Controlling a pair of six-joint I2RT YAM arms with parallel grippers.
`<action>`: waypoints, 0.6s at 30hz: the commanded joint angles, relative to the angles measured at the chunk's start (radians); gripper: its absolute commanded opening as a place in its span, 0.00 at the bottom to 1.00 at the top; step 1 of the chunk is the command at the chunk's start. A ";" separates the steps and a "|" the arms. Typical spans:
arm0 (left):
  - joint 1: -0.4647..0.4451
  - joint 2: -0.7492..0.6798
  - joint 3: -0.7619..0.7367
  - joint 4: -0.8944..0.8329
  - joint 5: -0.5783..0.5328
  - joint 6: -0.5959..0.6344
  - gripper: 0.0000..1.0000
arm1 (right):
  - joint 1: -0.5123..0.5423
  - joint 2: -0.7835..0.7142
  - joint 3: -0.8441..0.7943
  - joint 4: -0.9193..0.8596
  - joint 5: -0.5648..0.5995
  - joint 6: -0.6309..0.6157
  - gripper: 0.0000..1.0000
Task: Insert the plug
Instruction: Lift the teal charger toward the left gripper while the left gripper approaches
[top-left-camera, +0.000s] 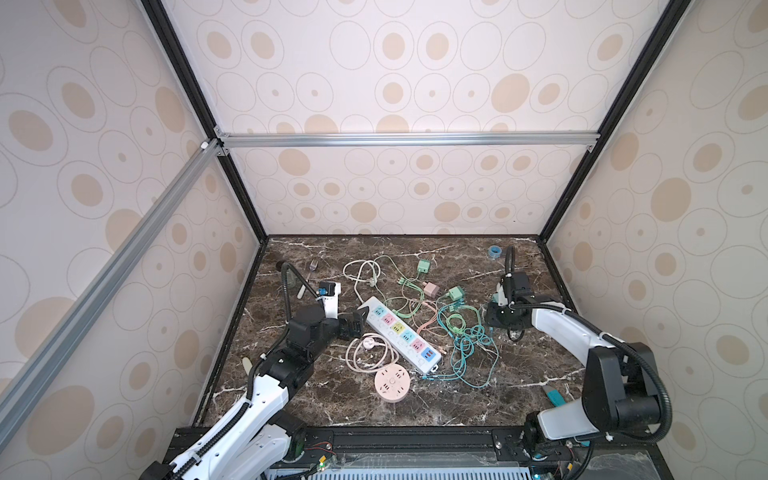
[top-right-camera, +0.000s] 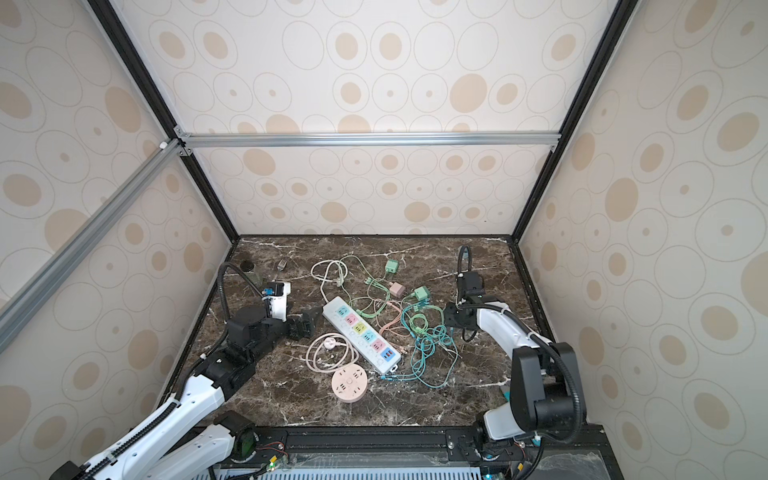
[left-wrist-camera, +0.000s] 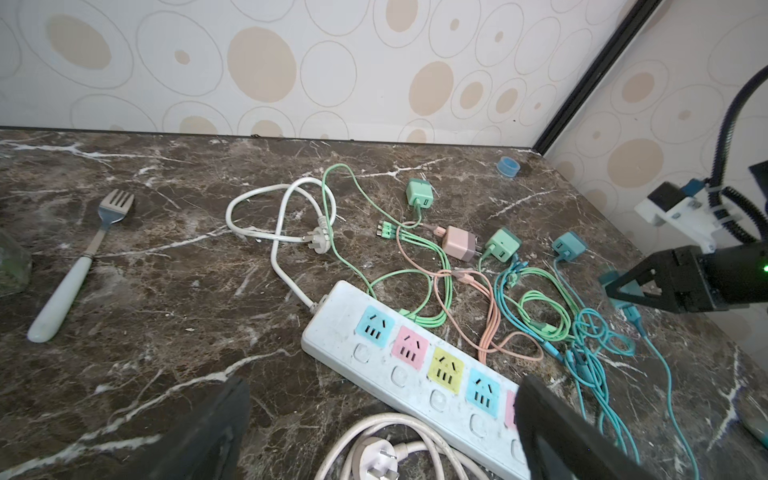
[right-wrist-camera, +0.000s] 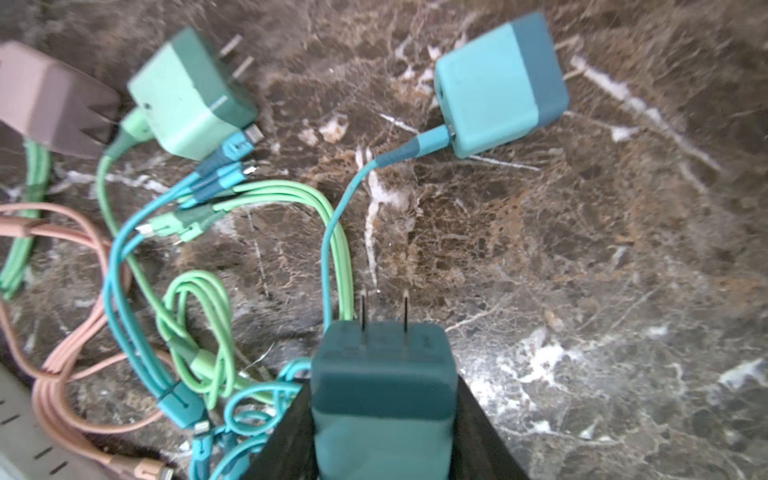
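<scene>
My right gripper (right-wrist-camera: 382, 415) is shut on a dark teal two-pin plug (right-wrist-camera: 380, 374), with its pins pointing away over the marble. In the left wrist view the same gripper (left-wrist-camera: 619, 286) hangs right of the cable tangle, the plug (left-wrist-camera: 610, 276) between its jaws. The white power strip (top-left-camera: 401, 332) with coloured sockets lies diagonally mid-table, also seen in the other top view (top-right-camera: 361, 332). My left gripper (top-left-camera: 360, 319) stands open at the strip's (left-wrist-camera: 415, 365) upper-left end, holding nothing. One of its fingers (left-wrist-camera: 552, 428) overlaps the strip.
A second teal charger (right-wrist-camera: 498, 83), a green charger (right-wrist-camera: 187, 95) and a pink one (right-wrist-camera: 41, 99) lie among tangled cables (top-left-camera: 465, 336). A round pink socket (top-left-camera: 392, 382) and its coiled cord (top-left-camera: 368, 343) sit near the front. A fork (top-left-camera: 307, 276) and a blue tape roll (top-left-camera: 494, 250) lie at the back.
</scene>
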 joint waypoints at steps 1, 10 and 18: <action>-0.010 0.008 0.048 -0.008 0.091 -0.008 0.99 | 0.021 -0.084 0.015 -0.041 -0.022 -0.050 0.33; -0.021 -0.004 0.068 -0.006 0.184 -0.012 0.98 | 0.075 -0.242 0.140 -0.124 -0.003 -0.157 0.33; -0.043 0.004 0.083 0.048 0.289 -0.042 0.98 | 0.246 -0.321 0.219 -0.132 -0.010 -0.293 0.33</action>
